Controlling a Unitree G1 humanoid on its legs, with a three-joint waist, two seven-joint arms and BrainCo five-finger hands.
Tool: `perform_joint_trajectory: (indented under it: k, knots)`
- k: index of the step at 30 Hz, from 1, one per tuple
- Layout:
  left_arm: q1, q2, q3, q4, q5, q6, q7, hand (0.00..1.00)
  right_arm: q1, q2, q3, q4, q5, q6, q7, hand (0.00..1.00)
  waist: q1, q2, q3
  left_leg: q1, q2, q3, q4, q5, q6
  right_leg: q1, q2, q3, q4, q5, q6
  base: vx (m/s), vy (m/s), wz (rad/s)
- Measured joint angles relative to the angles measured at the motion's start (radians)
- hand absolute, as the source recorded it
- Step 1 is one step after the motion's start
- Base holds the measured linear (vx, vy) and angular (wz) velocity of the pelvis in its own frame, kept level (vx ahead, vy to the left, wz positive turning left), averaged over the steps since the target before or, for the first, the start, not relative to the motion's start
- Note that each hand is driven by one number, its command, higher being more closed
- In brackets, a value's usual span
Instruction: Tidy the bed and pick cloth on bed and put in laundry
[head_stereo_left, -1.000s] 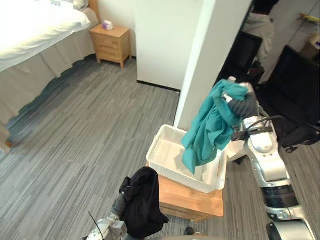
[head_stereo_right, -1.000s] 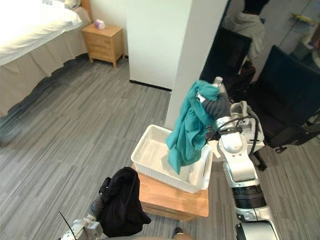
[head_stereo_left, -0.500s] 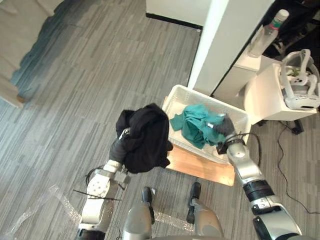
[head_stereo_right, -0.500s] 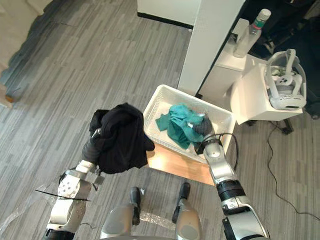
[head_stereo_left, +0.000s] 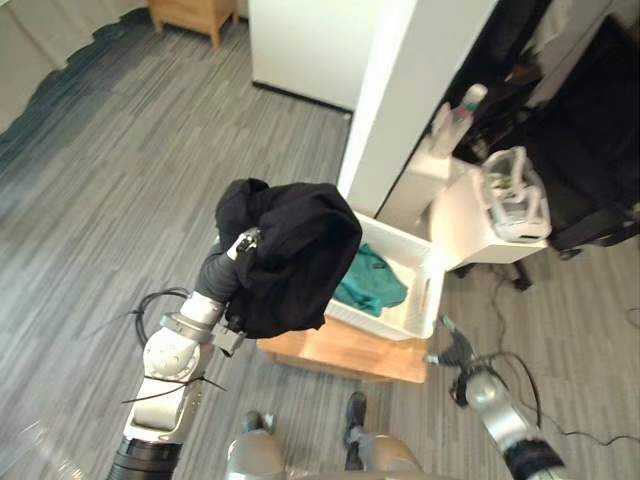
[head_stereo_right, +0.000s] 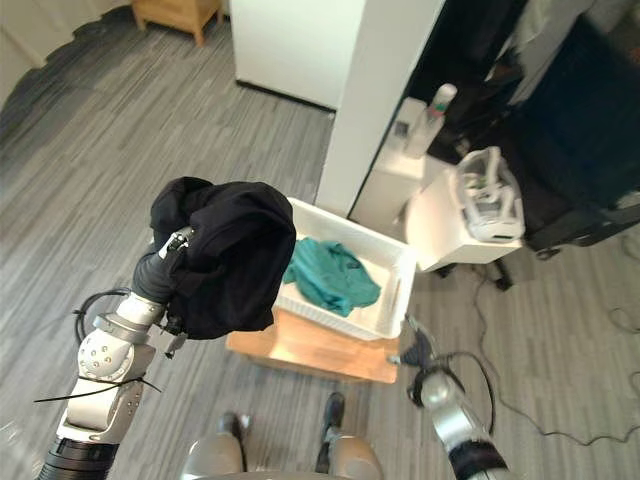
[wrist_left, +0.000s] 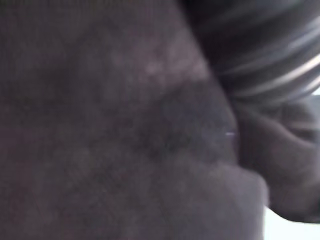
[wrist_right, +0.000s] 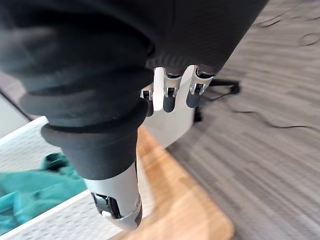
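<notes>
A black cloth (head_stereo_left: 295, 255) hangs bunched over my left hand (head_stereo_left: 236, 262), held up at the left rim of the white laundry basket (head_stereo_left: 425, 300). The cloth hides that hand's fingers, and dark fabric (wrist_left: 125, 125) covers the left wrist view. A teal cloth (head_stereo_right: 330, 280) lies loose inside the basket. My right hand (head_stereo_right: 415, 347) is low, beside the basket's near right corner, apart from it. Its fingers (wrist_right: 170, 95) are straight and hold nothing.
The basket sits on a low wooden stool (head_stereo_left: 350, 350). Behind it rises a white pillar (head_stereo_left: 390, 100). To the right stand a bottle (head_stereo_left: 462, 108) and a white side table with a headset (head_stereo_left: 510, 185). A wooden nightstand (head_stereo_left: 195, 10) stands far back left.
My right hand let go of the teal cloth, which now lies in the basket, and drew back low to the right. The left hand raised the black cloth toward the basket. The camera shifted.
</notes>
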Motion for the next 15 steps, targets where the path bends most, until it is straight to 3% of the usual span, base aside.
perform_joint_trajectory:
  k: [2,6,10,15]
  knots:
    - [-0.032,0.000,0.002,0.002,0.087,0.021,0.038,1.00,0.093,0.041,-0.102,-0.117,0.043,0.003,-0.073,0.00,-0.035,0.021,-0.037,0.025,0.017,0.032,0.001,-0.005,-0.007,0.008,0.017,0.015,0.000,0.000,0.000,0.00,-0.068,-0.37]
    - [-0.100,0.012,0.009,0.051,0.167,0.050,0.084,1.00,0.161,0.083,-0.183,-0.232,0.070,0.002,-0.140,0.00,-0.065,0.040,-0.074,0.064,0.027,0.074,-0.002,-0.015,-0.013,0.018,0.026,0.057,0.000,0.000,0.000,-0.02,-0.006,-0.34]
    - [-0.161,0.057,0.043,0.198,0.285,0.083,0.167,1.00,0.221,0.120,-0.279,-0.339,0.090,-0.006,-0.162,0.00,-0.110,0.048,-0.106,0.096,0.030,0.119,0.000,-0.028,-0.021,0.021,0.036,0.100,0.000,-0.003,-0.007,-0.04,0.011,-0.33]
    - [-0.235,0.100,0.031,0.393,0.421,0.129,0.233,1.00,0.234,0.121,-0.367,-0.421,0.159,-0.051,-0.153,0.00,-0.150,0.061,-0.103,0.099,0.043,0.169,0.045,-0.054,-0.024,0.009,0.053,0.154,0.001,-0.002,-0.022,-0.05,0.018,-0.34]
